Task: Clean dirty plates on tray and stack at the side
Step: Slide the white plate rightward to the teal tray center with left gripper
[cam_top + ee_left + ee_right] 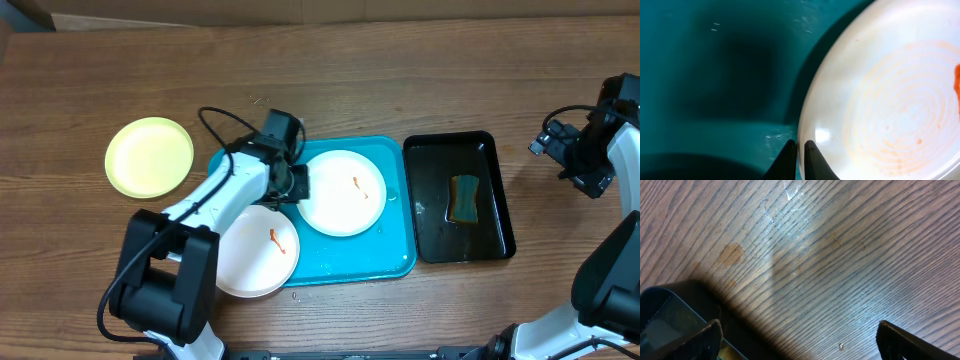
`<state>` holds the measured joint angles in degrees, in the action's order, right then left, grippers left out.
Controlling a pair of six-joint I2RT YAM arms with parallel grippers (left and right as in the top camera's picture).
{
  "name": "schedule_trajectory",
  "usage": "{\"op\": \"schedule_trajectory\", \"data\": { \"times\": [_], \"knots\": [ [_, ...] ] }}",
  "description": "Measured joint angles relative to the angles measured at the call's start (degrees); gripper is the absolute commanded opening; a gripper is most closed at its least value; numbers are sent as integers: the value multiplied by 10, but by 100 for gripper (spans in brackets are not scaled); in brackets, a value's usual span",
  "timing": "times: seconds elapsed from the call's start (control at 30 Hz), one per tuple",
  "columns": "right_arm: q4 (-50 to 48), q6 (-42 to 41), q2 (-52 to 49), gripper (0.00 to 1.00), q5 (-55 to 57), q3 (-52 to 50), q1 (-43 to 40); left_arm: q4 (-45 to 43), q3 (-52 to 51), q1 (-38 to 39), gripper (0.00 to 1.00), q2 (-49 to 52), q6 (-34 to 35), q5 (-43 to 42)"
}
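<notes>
Left tool [799, 159] is clamped on the left rim of the white plate [342, 192] on the tray [385, 258]. Its arm hides part of the nearer white plate [258, 255]. Right tool [799, 337] stands apart, far right.

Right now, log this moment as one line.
left gripper: shut on mid-tray white plate | right gripper: open above table | second white plate: overhanging tray corner | yellow-green plate: off tray

Top-down overhead, left wrist near tray [350, 258]
</notes>
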<state>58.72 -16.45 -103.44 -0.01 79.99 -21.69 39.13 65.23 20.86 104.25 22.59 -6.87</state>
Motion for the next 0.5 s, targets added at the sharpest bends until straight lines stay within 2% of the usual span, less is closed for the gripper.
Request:
{"op": "schedule_trajectory", "data": {
  "times": [0.5],
  "knots": [
    [0,0,0,100,0,0,0,-26,0,19,20,0,-1,17]
  ]
}}
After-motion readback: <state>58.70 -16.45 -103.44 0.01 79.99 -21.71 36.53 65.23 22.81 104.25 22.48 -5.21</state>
